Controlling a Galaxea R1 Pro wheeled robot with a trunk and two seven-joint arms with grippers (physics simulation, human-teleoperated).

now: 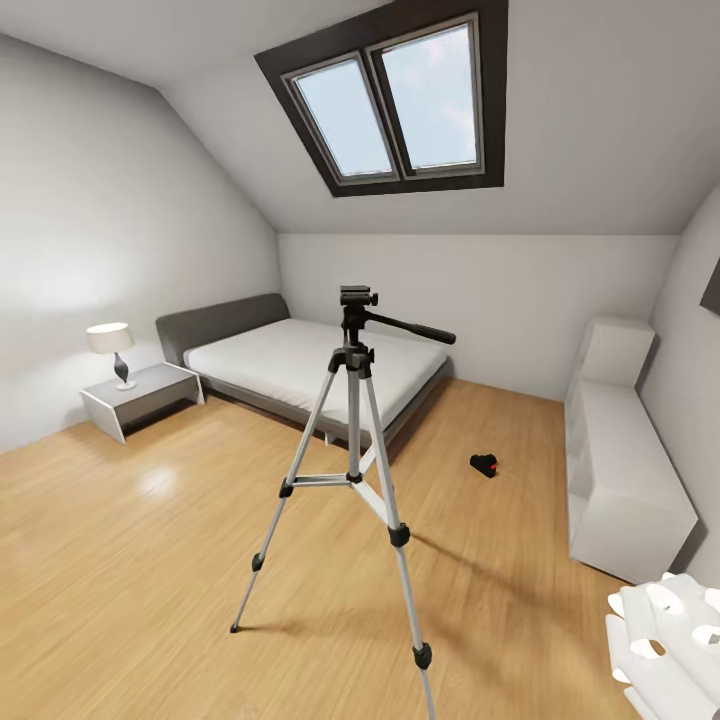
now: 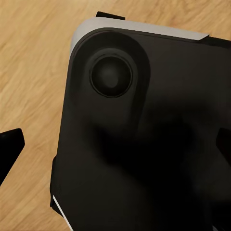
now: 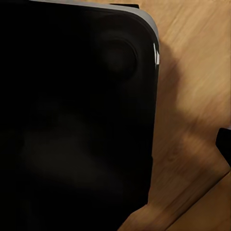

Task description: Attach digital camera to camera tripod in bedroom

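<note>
The camera tripod (image 1: 352,440) stands upright mid-floor in the bedroom, its silver legs spread, its dark head (image 1: 357,300) bare and its black pan handle (image 1: 415,328) pointing right. The digital camera (image 1: 484,465), small and black with a red spot, lies on the wood floor to the tripod's right, beyond it. In the left wrist view my left gripper (image 2: 115,144) hangs open over the robot's black base (image 2: 144,144), with dark fingertips (image 2: 10,147) at both picture edges. My right gripper (image 3: 115,144) shows one fingertip (image 3: 224,144) far out at the edge, so it is open and empty.
A grey bed (image 1: 300,365) with a white mattress stands behind the tripod. A grey nightstand (image 1: 140,398) with a lamp (image 1: 112,350) is at the left. A white shelf unit (image 1: 625,470) lines the right wall. A white object with holes shows at the lower right.
</note>
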